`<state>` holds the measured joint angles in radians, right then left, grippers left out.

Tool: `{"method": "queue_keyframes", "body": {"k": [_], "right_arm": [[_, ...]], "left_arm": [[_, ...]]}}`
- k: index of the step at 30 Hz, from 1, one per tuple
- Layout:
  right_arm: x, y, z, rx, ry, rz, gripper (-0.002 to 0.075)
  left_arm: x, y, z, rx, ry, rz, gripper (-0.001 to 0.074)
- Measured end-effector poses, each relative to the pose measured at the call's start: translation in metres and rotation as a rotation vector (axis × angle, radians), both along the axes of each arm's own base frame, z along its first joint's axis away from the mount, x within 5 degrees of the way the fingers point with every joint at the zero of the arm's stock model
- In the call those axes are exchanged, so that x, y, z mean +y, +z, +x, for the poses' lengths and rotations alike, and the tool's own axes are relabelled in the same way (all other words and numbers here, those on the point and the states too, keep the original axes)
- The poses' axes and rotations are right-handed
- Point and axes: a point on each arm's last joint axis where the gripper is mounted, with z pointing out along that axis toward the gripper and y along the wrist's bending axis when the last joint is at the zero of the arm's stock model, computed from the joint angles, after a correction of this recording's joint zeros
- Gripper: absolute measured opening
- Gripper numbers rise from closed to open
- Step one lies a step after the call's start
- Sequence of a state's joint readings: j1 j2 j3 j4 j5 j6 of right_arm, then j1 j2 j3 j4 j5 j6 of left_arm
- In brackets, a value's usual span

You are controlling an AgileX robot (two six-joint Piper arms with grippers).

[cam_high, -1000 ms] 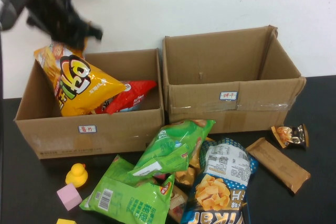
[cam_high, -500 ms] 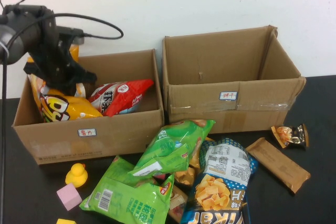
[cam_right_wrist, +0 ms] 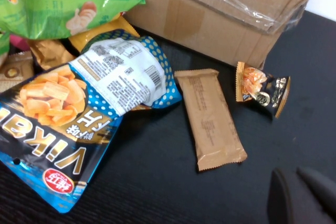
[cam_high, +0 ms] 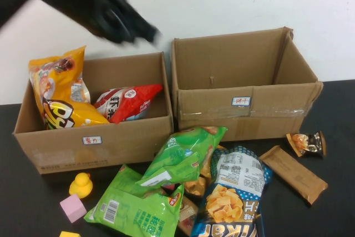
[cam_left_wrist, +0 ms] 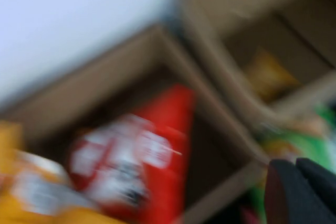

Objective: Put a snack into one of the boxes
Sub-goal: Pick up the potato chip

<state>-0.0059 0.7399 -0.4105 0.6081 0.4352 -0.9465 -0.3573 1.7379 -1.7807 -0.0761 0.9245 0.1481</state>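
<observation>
Two brown cardboard boxes stand side by side at the back. The lower, wider box [cam_high: 111, 142] on the left holds a yellow snack bag [cam_high: 58, 95] leaning upright at its left end and a red snack bag [cam_high: 127, 102]. The taller taped box [cam_high: 266, 104] is on the right. My left gripper [cam_high: 141, 29] is a dark blur high above the left box, empty, fingers together. Its wrist view shows the red bag [cam_left_wrist: 142, 156] below the left gripper [cam_left_wrist: 296, 163]. My right gripper [cam_right_wrist: 294, 171] is shut and empty, high over the black table near a brown bar [cam_right_wrist: 210, 119].
Loose snacks lie in front of the boxes: two green bags [cam_high: 183, 154] [cam_high: 138, 206], a blue bag [cam_high: 233, 192], a brown bar [cam_high: 294, 173] and a small dark packet [cam_high: 307, 142]. A yellow duck [cam_high: 81, 184] and a pink cube [cam_high: 72, 207] sit front left.
My left gripper pushed the yellow bag down into the left box, then rose and swung right. The yellow bag now rests in the box.
</observation>
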Motion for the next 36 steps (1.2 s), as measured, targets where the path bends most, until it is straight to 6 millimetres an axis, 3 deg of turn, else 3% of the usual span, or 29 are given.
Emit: {"method": "queue_keyframes", "body": {"k": [6,10,13,15,22,25,30,33,36], "right_arm": [[0.0,0.0,0.0,-0.002,-0.004,0.01,-0.0001],[0.001,0.0,0.0,-0.001,-0.002,0.012,-0.0001],[0.001,0.0,0.0,-0.004,0.005,0.003,-0.0001],[0.001,0.0,0.0,-0.003,0.011,0.0,-0.0001],[0.001,0.0,0.0,0.0,0.016,-0.001,-0.0001],[0.001,0.0,0.0,0.001,0.016,0.005,-0.0001],[0.002,0.0,0.0,0.001,0.014,0.015,-0.0001],[0.002,0.0,0.0,0.001,0.013,0.019,-0.0001],[0.002,0.0,0.0,0.001,0.012,0.021,-0.0001]], "left_arm": [[-0.046,-0.051,-0.055,0.138,-0.166,0.047,-0.0001],[-0.062,-0.091,-0.073,0.144,-0.263,0.127,-0.0001],[-0.069,-0.109,-0.08,0.104,-0.294,0.133,0.0011],[-0.07,-0.116,-0.08,0.084,-0.301,0.126,0.0087],[-0.078,-0.15,-0.067,0.082,-0.347,0.198,0.0593],[-0.08,-0.17,-0.061,0.112,-0.377,0.251,0.0659],[-0.085,-0.197,-0.053,0.129,-0.393,0.28,0.0601],[-0.087,-0.205,-0.05,0.136,-0.359,0.258,0.0483],[-0.088,-0.206,-0.051,0.16,-0.308,0.223,0.0291]]}}
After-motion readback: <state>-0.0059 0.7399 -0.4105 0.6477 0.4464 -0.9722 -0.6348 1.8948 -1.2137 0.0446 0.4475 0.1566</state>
